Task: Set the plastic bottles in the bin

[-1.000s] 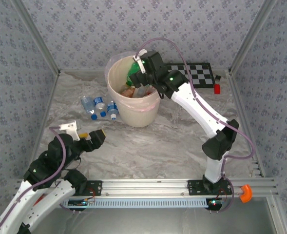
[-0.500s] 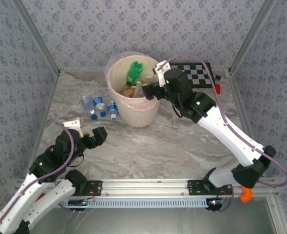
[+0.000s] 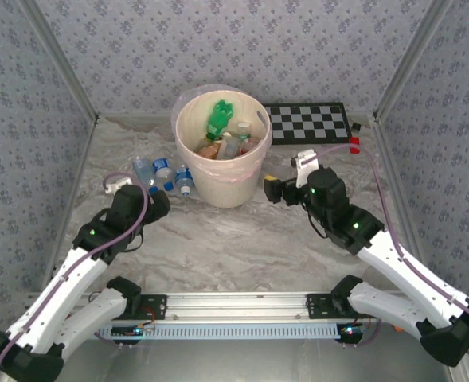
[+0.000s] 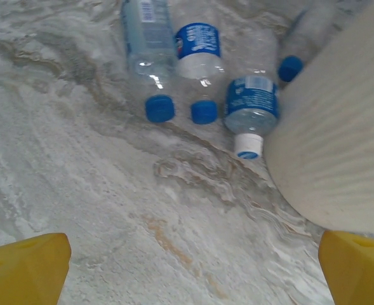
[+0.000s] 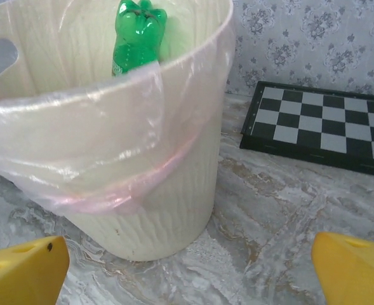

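Left gripper [image 4: 187, 267], fingers spread and empty, hovers over four clear bottles [image 4: 202, 70] lying side by side against the bin [image 3: 226, 187]. The bin stands near the table's [image 3: 242, 239] far edge with more bottles inside. Right gripper [image 3: 272, 191], likewise spread, hangs beside the bin. Hazard: the crowded round bottles may roll or be nipped in pairs, and a finger may strike the bin wall.

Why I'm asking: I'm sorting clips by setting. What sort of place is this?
Probably a robot test cell: grey patterned wallpaper panels box in a marbled tabletop, two white arms stand on an aluminium rail, and a black-and-white checkerboard lies at the back.
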